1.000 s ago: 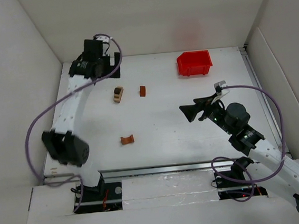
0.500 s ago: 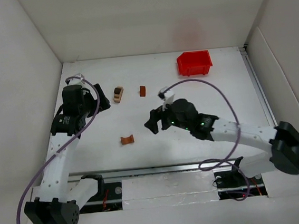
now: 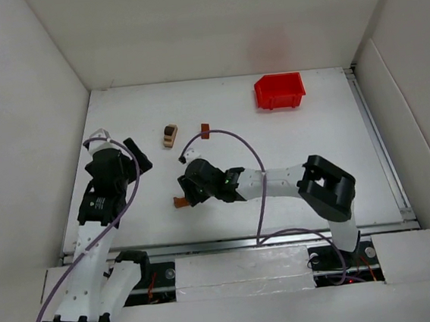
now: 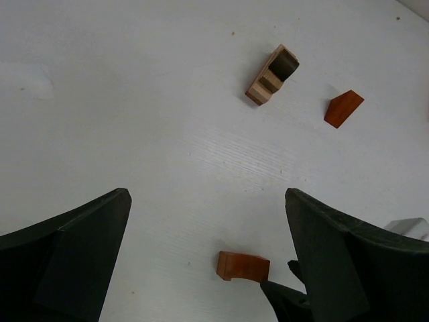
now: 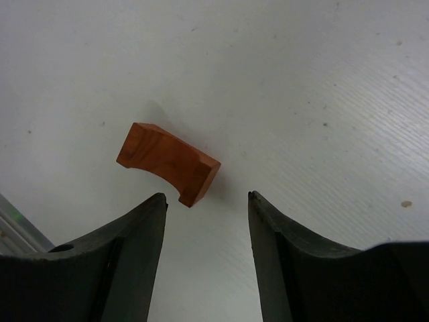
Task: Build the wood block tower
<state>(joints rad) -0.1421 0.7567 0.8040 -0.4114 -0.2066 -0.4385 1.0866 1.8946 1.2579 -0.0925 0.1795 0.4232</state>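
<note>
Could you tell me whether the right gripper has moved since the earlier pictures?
Yes. The right gripper has swung left in the top view, away from the red bin, to the arch block.

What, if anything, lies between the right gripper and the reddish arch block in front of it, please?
Nothing visible does. In the right wrist view, the arch block lies on the table just beyond the right gripper, whose parted jaws have not closed on it. The small stack sits farther back.

- Two loose reddish-brown blocks: an arch (image 5: 167,163) and a wedge-like piece (image 4: 343,109).
- One small stack (image 4: 271,75) of tan and dark blocks.
- One red bin (image 3: 279,91).
- Two robot arms: left arm (image 3: 102,210), right arm (image 3: 278,179).
</note>
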